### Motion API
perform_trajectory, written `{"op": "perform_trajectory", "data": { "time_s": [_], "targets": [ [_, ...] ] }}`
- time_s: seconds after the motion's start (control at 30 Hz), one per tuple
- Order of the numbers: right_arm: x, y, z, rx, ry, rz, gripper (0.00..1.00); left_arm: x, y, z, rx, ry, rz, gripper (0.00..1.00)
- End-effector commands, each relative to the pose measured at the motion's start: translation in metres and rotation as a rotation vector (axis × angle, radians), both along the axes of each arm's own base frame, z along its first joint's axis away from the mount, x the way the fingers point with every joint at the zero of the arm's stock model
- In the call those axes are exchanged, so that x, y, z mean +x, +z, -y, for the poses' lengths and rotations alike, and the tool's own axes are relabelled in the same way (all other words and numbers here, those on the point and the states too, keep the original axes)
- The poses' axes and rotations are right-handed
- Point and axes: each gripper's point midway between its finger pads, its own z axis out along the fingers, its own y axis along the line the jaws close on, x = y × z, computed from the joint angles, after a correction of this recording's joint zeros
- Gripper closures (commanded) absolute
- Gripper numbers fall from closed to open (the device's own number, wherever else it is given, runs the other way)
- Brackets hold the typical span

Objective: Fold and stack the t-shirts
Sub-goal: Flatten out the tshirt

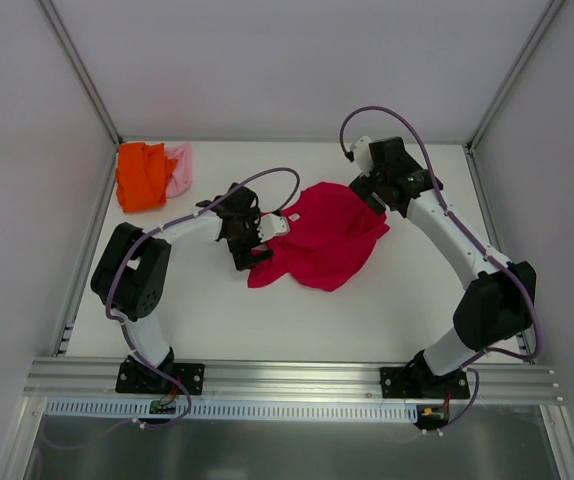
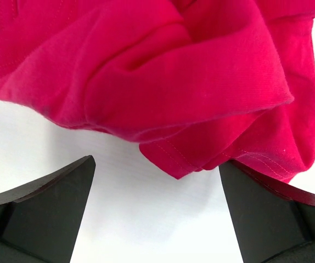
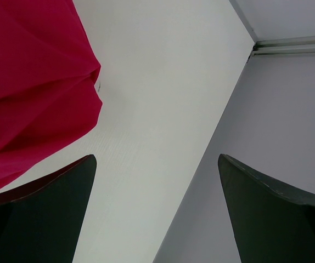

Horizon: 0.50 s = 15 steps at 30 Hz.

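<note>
From above, the crumpled crimson-red cloth t-shirt (image 1: 322,238) lay mid white table (image 1: 367,310), with the bright orange cloth shirt (image 1: 140,176) and pale pink cloth shirt (image 1: 180,168) bunched in the far-left corner. On the left wrist cam the left gripper (image 2: 157,164) was spread wide at the red hem, holding nothing. On the right wrist cam the right gripper (image 3: 157,161) gaped too, red cloth beside it.

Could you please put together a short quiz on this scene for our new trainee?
1. Is the left pincer, beside the red t-shirt, open or shut?
2. Where on the table does the orange t-shirt lie? A far left corner; B under the red t-shirt; C near right edge.
3. True or false: the pink t-shirt touches the orange t-shirt.
Key: 1 open; 2 A; 3 true.
</note>
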Motion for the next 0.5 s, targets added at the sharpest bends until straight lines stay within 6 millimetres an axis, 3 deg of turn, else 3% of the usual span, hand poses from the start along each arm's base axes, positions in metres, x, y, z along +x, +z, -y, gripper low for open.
{"op": "perform_trajectory", "data": {
  "time_s": [0.0,0.47],
  "targets": [
    [0.004,0.002,0.002,0.011,-0.01,0.014,0.0,0.013,0.015,0.013,-0.022,-0.012,0.055,0.01],
    [0.004,-0.004,0.003,-0.004,-0.012,-0.002,0.0,-0.002,0.035,0.011,-0.017,-0.04,0.06,0.01]
  ]
}}
